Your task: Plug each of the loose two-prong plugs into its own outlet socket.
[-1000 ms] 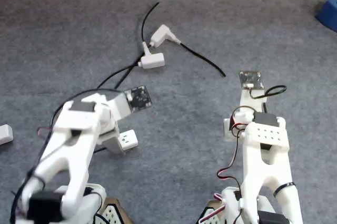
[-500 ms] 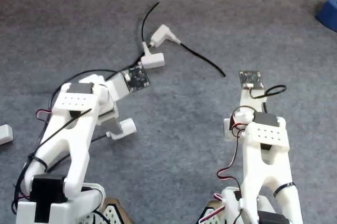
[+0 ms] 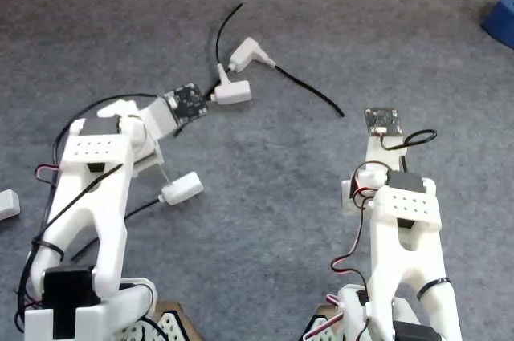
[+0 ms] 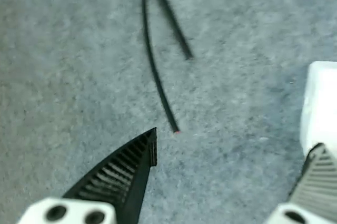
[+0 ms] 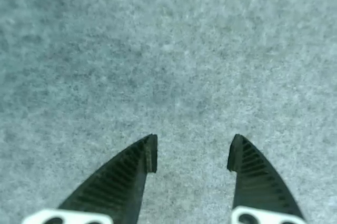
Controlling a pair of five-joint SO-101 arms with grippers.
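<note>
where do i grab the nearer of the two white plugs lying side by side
Middle of the white rectangular plug, across its long sides. It lies flat on the grey carpet, so probably from above with the open left tool, clear of the black cable.

Grey carpet-type table cover (image 3: 289, 196), fuzzy nap, runs edge to edge. Far-centre on it: two white plugs, an angled plug (image 3: 247, 54) & a straight plug (image 3: 231, 93), just beside each other, approx touching. Their black leads (image 3: 309, 92) snake off both ways across the nap. Nearer, left of centre: white socket block (image 3: 181, 188) w/ a thin black lead; can't tell if it sits flat. Left edge: small white piece (image 3: 6, 203), cut off. Far-right corner: blue obj (image 3: 499, 22).
</note>
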